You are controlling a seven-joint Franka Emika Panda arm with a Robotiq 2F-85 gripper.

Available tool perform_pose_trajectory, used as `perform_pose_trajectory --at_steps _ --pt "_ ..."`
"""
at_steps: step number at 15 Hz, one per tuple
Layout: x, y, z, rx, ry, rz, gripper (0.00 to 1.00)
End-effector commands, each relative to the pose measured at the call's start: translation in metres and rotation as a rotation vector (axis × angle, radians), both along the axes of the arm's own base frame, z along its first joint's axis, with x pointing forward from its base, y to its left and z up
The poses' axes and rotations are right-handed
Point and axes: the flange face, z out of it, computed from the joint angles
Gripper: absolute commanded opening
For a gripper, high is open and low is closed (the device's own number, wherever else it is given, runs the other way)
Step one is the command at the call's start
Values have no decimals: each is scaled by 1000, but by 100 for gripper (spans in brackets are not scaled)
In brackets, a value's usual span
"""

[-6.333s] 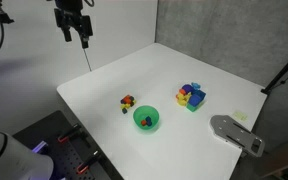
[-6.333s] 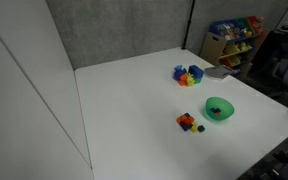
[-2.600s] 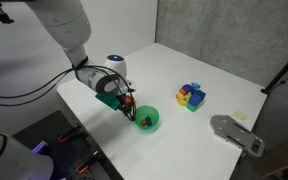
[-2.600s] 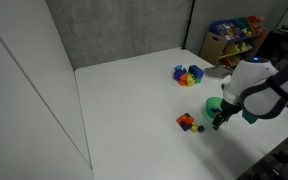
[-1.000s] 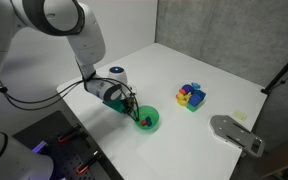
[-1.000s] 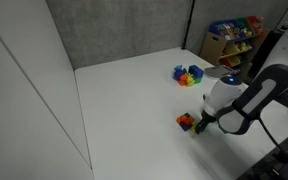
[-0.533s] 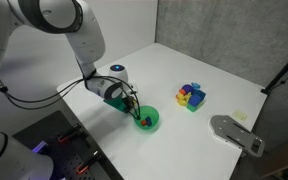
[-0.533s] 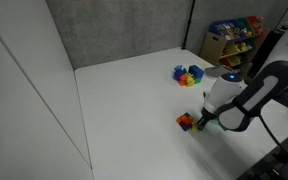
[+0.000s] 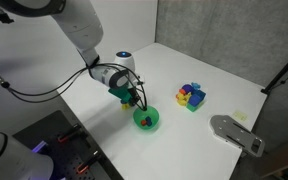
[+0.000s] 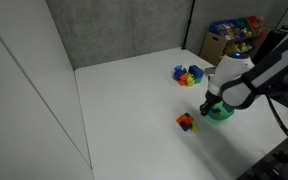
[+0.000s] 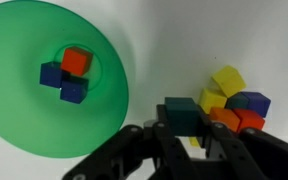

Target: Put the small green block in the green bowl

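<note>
A small dark green cube [image 11: 181,110] is gripped between the closed black fingers of the gripper [image 11: 184,128]. In the wrist view it is held just outside the rim of a round bright green plastic bowl [image 11: 14,100], in the narrow gap between that rim and a loose heap of small yellow, orange, red and dark blue blocks [image 11: 234,100]. Whether the cube is clear of the heap cannot be told from this view. One red and two blue blocks [image 11: 66,75] are seen lying together in the middle of the bowl, and the rest of its floor is bare.

In both exterior views the bowl [image 9: 152,124] [image 10: 225,113] is found towards one side of a flat white bench [image 9: 184,60], nearer an edge than the middle, with the heap [image 10: 187,122] just beside it. Another heap of coloured blocks [image 9: 196,101] [image 10: 188,75] is set well apart from the bowl, with bare surface between them. A wide stretch of bare bench is left on the side away from the bowl.

A grey flat device [image 9: 234,133] is seen at a corner of the bench. Grey panels [image 10: 114,30] are stood behind it, and a shelf of coloured bins [image 10: 234,38] is visible beyond.
</note>
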Motion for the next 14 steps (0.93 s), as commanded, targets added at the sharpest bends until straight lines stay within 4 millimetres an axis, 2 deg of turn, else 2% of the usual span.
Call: perform_pose_trajectory --at_steps 1,3,6,8,10,12,14 --pt "6 -24 35 -3 8 -63 10" --pt "7 -42 41 -18 10 -96 10" --pt "7 -77 39 -45 20 -164 11" --pt "5 -94 39 -53 24 -198 11" --pt "2 -103 41 -62 26 -215 55" --pt "0 -106 44 -60 37 -224 58" --pt "-3 -104 51 -47 63 -224 72"
